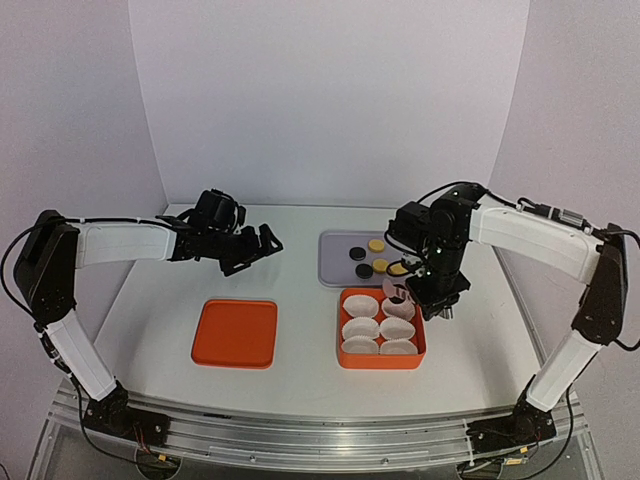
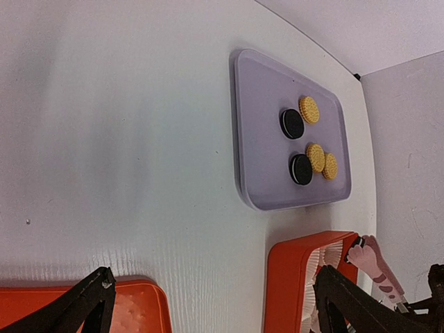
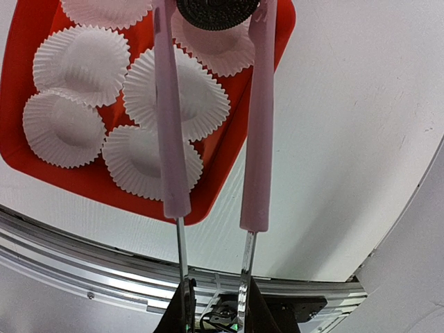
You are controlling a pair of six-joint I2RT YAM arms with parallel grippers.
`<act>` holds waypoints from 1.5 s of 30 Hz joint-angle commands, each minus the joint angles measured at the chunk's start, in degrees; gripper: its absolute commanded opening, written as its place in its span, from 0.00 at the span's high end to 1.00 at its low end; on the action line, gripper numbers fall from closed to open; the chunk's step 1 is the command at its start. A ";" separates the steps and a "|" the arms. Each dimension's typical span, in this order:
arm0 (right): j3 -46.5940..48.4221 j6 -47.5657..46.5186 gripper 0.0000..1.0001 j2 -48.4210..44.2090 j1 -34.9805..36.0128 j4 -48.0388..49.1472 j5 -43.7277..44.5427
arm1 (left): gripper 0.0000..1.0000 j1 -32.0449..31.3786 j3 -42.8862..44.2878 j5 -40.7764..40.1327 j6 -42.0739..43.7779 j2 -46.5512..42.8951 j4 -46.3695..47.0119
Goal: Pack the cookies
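Several cookies lie on the lavender tray [image 1: 335, 245], dark ones [image 2: 292, 123] and golden ones [image 2: 309, 109]. My right gripper [image 3: 215, 309] is shut on the metal handles of pink tongs [image 3: 258, 104]. The tongs' tips pinch one dark cookie [image 3: 218, 12], which hangs over a white paper cup at the far right corner of the orange box [image 3: 222, 166]. In the top view the right gripper [image 1: 430, 290] sits over that corner of the box [image 1: 343, 352]. My left gripper [image 1: 262, 243] hovers open and holds nothing, to the left of the tray.
The orange box holds several white fluted paper cups [image 3: 82, 66], all without cookies. A flat orange lid [image 1: 235, 333] lies to the left of the box. The table's near metal rail [image 3: 83, 267] runs just below the box.
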 commanded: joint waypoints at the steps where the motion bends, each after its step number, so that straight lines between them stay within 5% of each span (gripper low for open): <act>1: 2.12 -1.03 1.00 1.56 0.13 -22.08 1.63 | 0.00 0.27 0.26 0.85 0.19 0.02 1.70; 45: -1.52 -1.85 0.94 5.14 0.16 -21.09 2.25 | 0.00 0.27 -3.21 -2.17 0.30 -4.63 1.06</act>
